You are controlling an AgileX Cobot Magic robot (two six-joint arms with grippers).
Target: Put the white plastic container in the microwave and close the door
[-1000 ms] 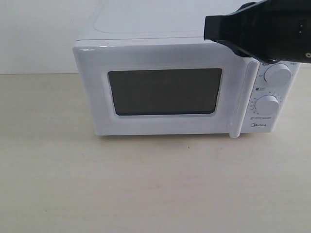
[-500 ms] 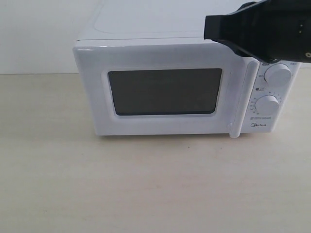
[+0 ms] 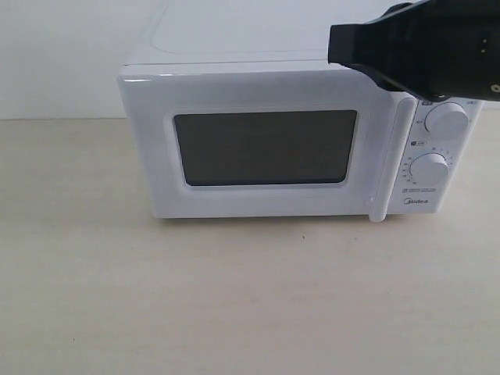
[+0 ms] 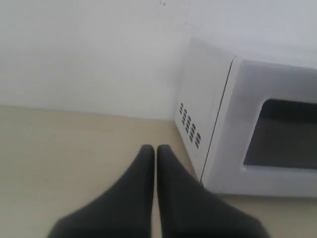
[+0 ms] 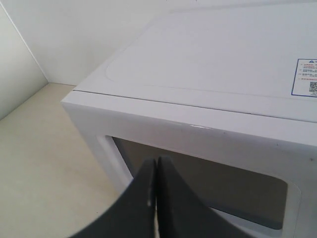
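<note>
The white microwave (image 3: 281,86) stands at the back of the tan table, its door (image 3: 266,148) shut, with a dark window and a vertical bar handle (image 3: 385,160). The white plastic container is out of view. My right gripper (image 3: 337,44), black, hangs high in front of the microwave's upper right; in the right wrist view (image 5: 156,162) its fingers are pressed together, empty, above the door window (image 5: 208,183). My left gripper (image 4: 154,149) is shut on nothing, well above the table to the left of the microwave's vented side (image 4: 190,129).
Two round dials (image 3: 447,119) sit on the microwave's right panel. A sticker (image 5: 304,77) lies on its top. A white wall (image 3: 62,55) runs behind, and the tan tabletop (image 3: 234,297) stretches in front.
</note>
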